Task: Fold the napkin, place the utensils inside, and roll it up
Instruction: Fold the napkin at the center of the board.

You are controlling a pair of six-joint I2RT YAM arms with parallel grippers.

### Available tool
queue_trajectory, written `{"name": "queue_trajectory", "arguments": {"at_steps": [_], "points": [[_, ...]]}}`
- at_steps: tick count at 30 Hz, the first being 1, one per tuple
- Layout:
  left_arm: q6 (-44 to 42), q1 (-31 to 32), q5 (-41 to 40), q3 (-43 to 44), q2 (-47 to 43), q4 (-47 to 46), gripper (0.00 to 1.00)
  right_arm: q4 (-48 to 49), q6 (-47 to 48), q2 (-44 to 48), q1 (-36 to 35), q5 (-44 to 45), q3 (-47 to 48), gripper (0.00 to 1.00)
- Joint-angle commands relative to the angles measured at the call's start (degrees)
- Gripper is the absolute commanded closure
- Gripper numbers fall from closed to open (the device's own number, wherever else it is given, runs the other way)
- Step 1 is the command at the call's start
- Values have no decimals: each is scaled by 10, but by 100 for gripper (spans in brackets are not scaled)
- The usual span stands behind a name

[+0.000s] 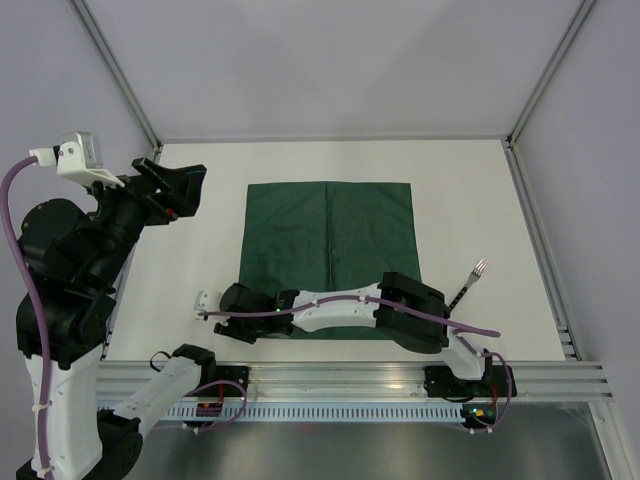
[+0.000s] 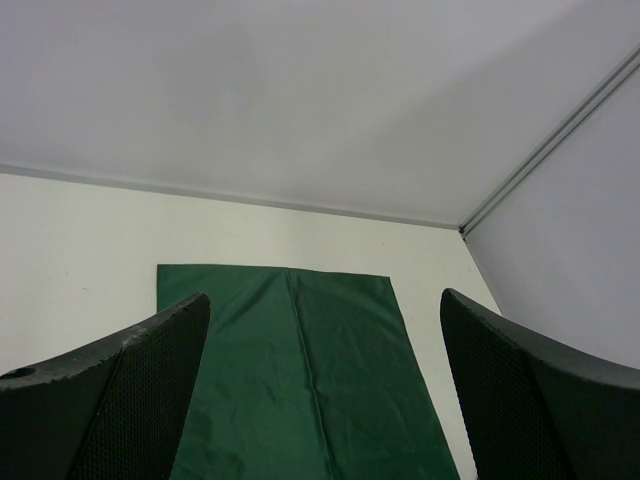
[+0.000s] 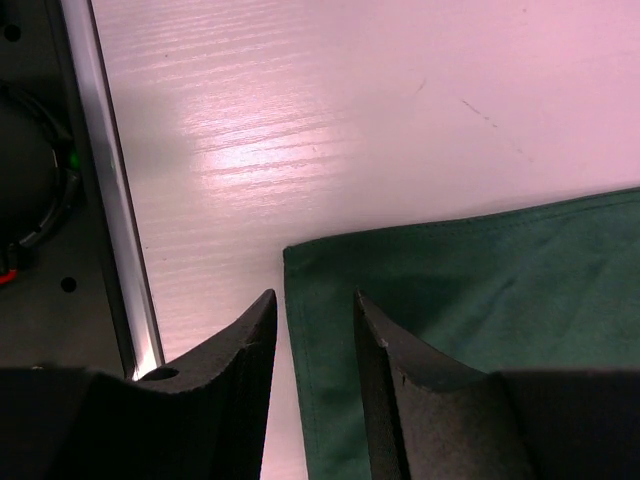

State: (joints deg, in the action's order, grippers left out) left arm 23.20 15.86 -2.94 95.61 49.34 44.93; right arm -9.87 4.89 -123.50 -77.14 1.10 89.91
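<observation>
The napkin point(image 1: 327, 255) lies flat and unfolded at the centre of the table point(image 1: 470, 180) in the top view, with a faint crease running up its middle. The fork point(image 1: 468, 283) lies just off the napkin's right edge, in the right of the frame, tines toward the upper right, touching neither the cloth nor a gripper.

The right gripper point(image 1: 238, 302) is down at the napkin's lower left corner, its arm stretched across the cloth's lower edge. In the right wrist view its two fingers point(image 3: 250, 350) stand a narrow gap apart. The napkin's point(image 3: 480, 300) edge, just below the corner, runs into that gap. The fingers are not pressed together on the cloth. A metal rail point(image 3: 110, 200) runs down the left of that frame.

The left gripper point(image 1: 180, 190) hangs raised at the upper left of the top view, well apart from the napkin. Its fingers point(image 2: 150, 390) are spread wide and hold nothing.
</observation>
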Motion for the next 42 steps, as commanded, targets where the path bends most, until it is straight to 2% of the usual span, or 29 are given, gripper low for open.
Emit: {"name": "queue_trajectory", "arguments": {"at_steps": [1, 16, 19, 25, 33, 38, 42], "points": [[17, 0, 0, 7, -3, 10, 0, 10, -11, -25, -5, 7, 35, 57], [4, -1, -6, -2, -13, 17, 0, -1, -6, -75, -5, 14, 48, 54], [4, -1, -5, -4, -13, 17, 0, 0, -1, -77, -5, 20, 40, 63], [5, -1, -4, -8, -13, 17, 0, 0, 5, -81, -5, 28, 34, 75], [5, -1, -2, -3, -11, 14, 0, -28, 11, -61, -5, 20, 66, 94], [4, -1, -4, -3, -11, 14, 0, -44, 9, -39, -5, 10, 87, 100], [4, -1, -6, -3, -9, 13, 0, -52, 14, -17, -5, 12, 95, 99]]}}
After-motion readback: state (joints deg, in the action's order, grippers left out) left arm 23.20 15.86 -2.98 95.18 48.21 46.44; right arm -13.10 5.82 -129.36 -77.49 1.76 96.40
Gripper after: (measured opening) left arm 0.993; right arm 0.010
